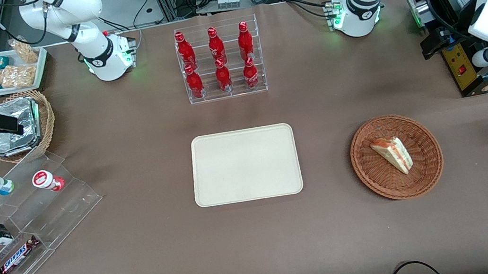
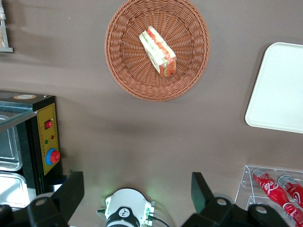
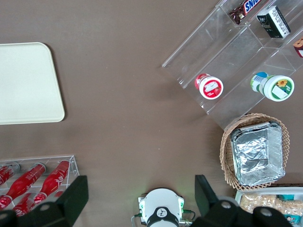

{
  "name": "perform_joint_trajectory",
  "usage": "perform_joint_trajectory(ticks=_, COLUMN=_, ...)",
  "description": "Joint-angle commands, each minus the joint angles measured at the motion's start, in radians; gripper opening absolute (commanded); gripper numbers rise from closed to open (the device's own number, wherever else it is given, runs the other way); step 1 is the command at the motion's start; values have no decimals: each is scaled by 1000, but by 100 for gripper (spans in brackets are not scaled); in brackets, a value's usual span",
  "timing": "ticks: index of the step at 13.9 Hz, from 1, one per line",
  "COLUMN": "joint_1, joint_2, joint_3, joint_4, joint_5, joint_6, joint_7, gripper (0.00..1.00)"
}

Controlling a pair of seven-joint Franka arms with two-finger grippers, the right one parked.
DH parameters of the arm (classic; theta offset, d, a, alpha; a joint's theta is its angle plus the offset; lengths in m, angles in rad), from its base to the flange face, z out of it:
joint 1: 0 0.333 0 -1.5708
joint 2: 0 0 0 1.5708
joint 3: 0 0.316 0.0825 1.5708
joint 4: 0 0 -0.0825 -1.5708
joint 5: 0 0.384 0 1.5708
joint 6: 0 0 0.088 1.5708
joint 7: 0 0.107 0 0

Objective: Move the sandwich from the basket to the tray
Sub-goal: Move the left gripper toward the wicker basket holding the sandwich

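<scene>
The sandwich (image 1: 393, 154), a white bread wedge with red and pale green layers, lies in the reddish-brown wicker basket (image 1: 425, 171) toward the working arm's end of the table. The cream tray (image 1: 245, 164) lies flat and bare beside the basket, mid-table. My left gripper (image 1: 435, 42) hangs open and empty well above the table, farther from the front camera than the basket. In the left wrist view the gripper (image 2: 136, 189) has its fingers (image 2: 71, 189) spread wide, with the sandwich (image 2: 158, 52), the basket (image 2: 128, 71) and the tray (image 2: 279, 90) below it.
A clear rack of red bottles (image 1: 220, 61) stands farther from the front camera than the tray. A black box with a yellow panel (image 1: 468, 67) sits under my gripper. The arm's base (image 1: 357, 11) is nearby. Acrylic steps with snacks (image 1: 22, 221) stand toward the parked arm's end.
</scene>
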Motion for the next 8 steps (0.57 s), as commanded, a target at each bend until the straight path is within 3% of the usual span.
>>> perform_joint_trajectory(ticks=1, joint_1=-1, joint_2=-25, joint_3=7, joint_4=-19, joint_5=-15, joint_6=9, joint_7=9, gripper=100)
perform_joint_trajectory(ticks=8, joint_1=-1, joint_2=-5, joint_3=13, joint_4=-20, joint_5=-10, joint_6=10, joint_7=6, gripper=100)
